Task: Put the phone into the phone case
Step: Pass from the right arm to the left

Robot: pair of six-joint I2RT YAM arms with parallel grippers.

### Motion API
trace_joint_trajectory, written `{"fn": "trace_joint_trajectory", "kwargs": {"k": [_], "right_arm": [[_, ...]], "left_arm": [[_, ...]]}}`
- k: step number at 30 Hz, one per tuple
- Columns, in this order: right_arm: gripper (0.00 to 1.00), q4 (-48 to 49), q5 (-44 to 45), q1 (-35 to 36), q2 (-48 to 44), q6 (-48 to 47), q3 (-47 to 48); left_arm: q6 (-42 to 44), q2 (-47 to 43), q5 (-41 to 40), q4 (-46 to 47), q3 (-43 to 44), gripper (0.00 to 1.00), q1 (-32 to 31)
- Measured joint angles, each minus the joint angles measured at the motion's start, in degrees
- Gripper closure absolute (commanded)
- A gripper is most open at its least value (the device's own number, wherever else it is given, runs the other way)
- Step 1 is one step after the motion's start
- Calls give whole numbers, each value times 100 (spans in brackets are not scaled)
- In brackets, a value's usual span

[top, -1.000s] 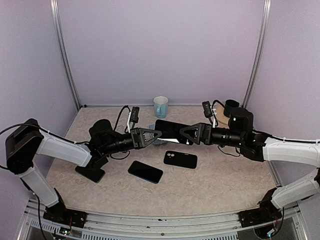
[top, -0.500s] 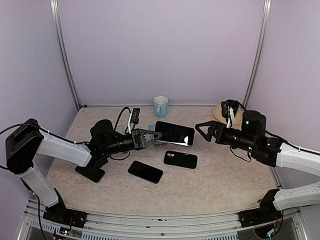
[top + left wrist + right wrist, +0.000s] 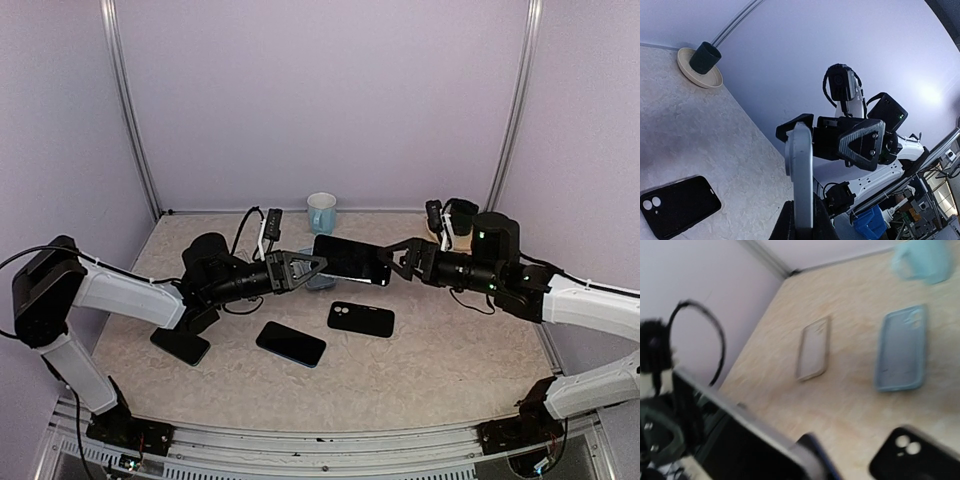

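while the left gripper [image 3: 312, 266] stays out over the middle of the table [image 3: 440, 370], it is clenched on the left end of the phone [image 3: 350, 260], and that phone hangs in the air, well above the surface, dark screen facing the near side in the top view. the left wrist camera catches the phone [image 3: 802, 180] edge-on, a pale strip rising straight out of the pinched fingers. and here is the right gripper [image 3: 393, 262], coming in from the other side, jaws spread wide, fingertips right at the phone's right end; whether they touch it i cannot tell. nothing is held in it. down below, the black phone case [image 3: 361, 319] lies flat on the table, camera cutout to the left, just near-side of the raised phone and apart from it. a second phone [image 3: 290, 343] lies further toward the near-left of that case, screen up. a blue case [image 3: 901, 350] sits on the table beneath the hand-off spot, with a clear case [image 3: 814, 347] beside it, though the right wrist view is blurred. at the back, a light blue mug [image 3: 321, 213] stands by the wall, and off in the right corner a dark cup [image 3: 705, 57] stands on a plate [image 3: 690, 77].
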Motion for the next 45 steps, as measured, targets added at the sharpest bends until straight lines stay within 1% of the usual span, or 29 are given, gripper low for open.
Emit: {"fn": "trace_joint_trajectory", "kwargs": {"k": [6,15,21,36,41,43,45], "right_arm": [[7,442,-822,2,516,22,-72],[9,1196,-1589,2,616,179,-164],[10,1388,-1797,13,723,238,-190],[16,1738,-2124,22,911,330,-256],[25,1836,-2181,33,957,365,-284],[33,1867,-2186,37,966,372,-291],[48,1882,-2184,42,966,382,-297]], "left_arm": [[0,107,26,-15,234,100,-15],[-28,319,111,-15,323,100,-105],[-76,380,160,22,323,100,-120],[-251,535,245,299,323,100,-131],[-334,595,278,382,323,100,-151],[-348,603,291,424,323,100,-153],[-358,605,310,470,323,100,-155]]}}
